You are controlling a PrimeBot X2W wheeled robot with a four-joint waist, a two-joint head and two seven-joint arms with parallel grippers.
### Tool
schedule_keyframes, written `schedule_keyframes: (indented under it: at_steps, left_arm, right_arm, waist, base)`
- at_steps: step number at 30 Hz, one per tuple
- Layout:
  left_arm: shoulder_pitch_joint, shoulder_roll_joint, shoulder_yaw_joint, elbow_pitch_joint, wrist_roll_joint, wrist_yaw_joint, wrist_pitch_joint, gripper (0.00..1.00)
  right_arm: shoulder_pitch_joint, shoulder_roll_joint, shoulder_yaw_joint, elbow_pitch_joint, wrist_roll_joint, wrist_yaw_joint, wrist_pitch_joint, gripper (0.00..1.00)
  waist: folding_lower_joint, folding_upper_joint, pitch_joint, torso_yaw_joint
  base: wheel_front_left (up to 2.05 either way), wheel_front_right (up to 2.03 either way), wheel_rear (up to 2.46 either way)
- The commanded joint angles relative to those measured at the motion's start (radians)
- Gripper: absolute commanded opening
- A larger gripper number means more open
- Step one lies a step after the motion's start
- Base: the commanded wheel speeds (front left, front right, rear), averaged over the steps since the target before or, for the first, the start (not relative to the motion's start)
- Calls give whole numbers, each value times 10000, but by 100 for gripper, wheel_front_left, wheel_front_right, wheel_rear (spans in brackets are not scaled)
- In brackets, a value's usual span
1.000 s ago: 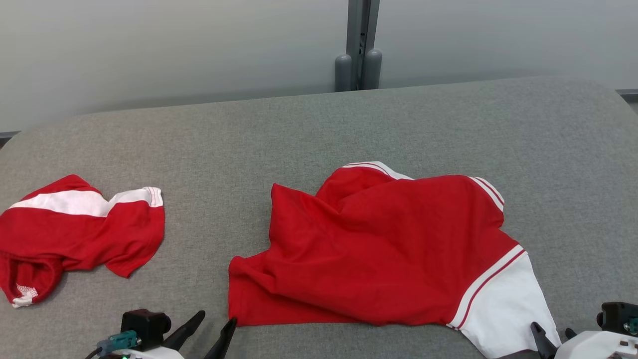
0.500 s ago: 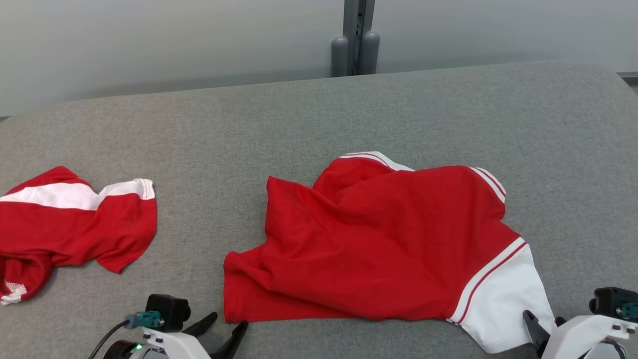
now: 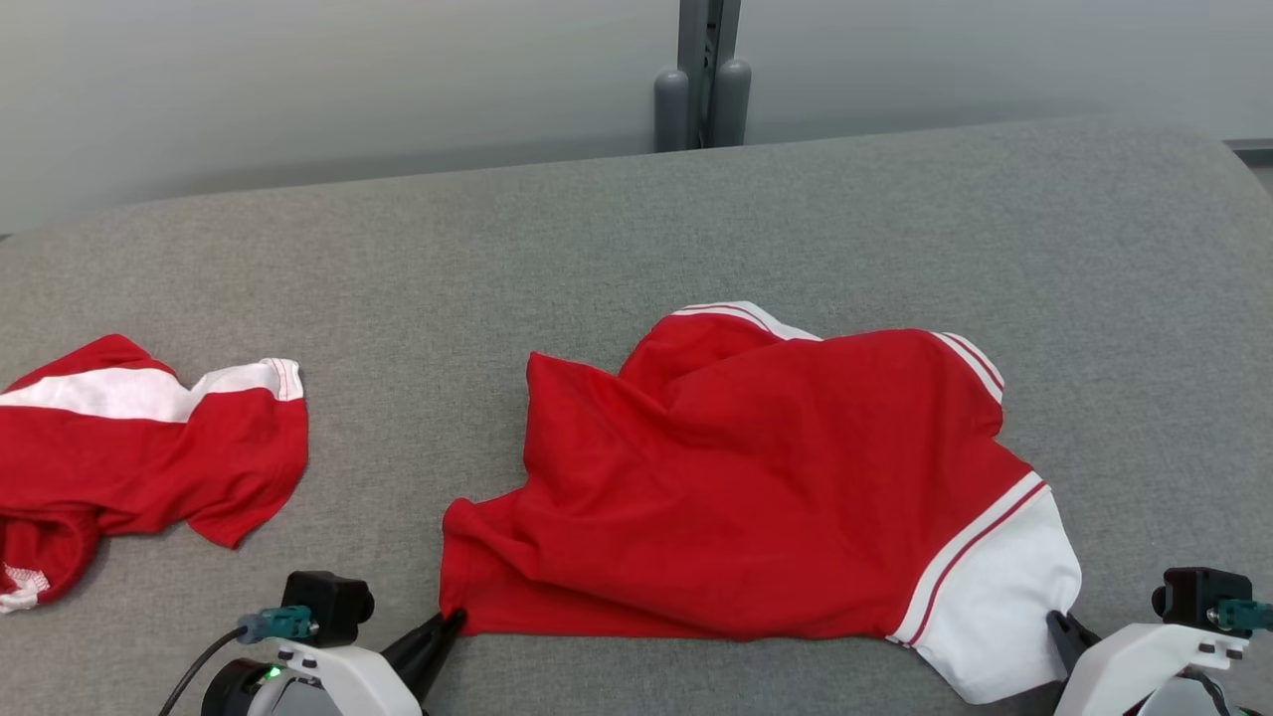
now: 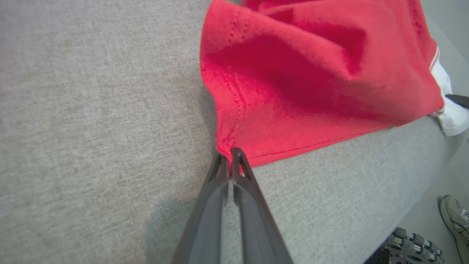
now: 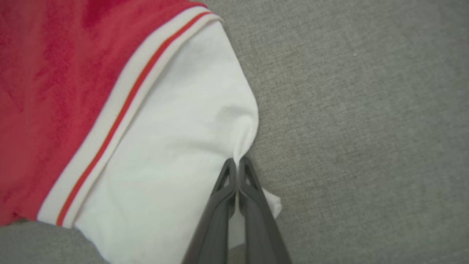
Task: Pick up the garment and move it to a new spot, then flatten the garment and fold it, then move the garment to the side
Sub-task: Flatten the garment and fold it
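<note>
Because the red-and-white garment (image 3: 756,497) lying crumpled on the grey tabletop (image 3: 597,249) looks light, soft and limp, corner holds suit it: left tool (image 4: 230,156) clamps its red hem corner, right tool (image 5: 238,163) its white edge.

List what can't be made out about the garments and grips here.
Crumpled red-and-white garment at left: cut off by head view's left edge.
Large red shirt with white sleeve: underside hidden by its own folds, head view.
Left gripper, right gripper: cloth layers pinched, hidden between shut jaws, wrist views.
Pale sneaker: cut by left wrist view's edge.
</note>
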Motion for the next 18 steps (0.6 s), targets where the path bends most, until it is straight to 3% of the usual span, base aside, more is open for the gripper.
schedule_keyframes:
  at_steps: [1, 12, 18]
  left_arm:
    - [-37, 95, 51, -67, -62, -9, -75, 0]
    - [418, 302, 188, -1001, -203, 230, -218, 0]
    - [-116, 637, 476, -1447, -446, 175, 6, 0]
  right_arm:
    - [104, 73, 30, 26, 88, 9, -25, 0]
    - [534, 23, -66, -1538, 318, 7, -10, 0]
    - [-413, 27, -48, -1974, 904, 7, -743, 0]
  waist:
    - [0, 0, -69, 11]
    - [0, 0, -531, 48]
    - [0, 0, -450, -81]
  base:
    - [0, 0, 0]
    - [0, 0, 0]
    - [0, 0, 0]
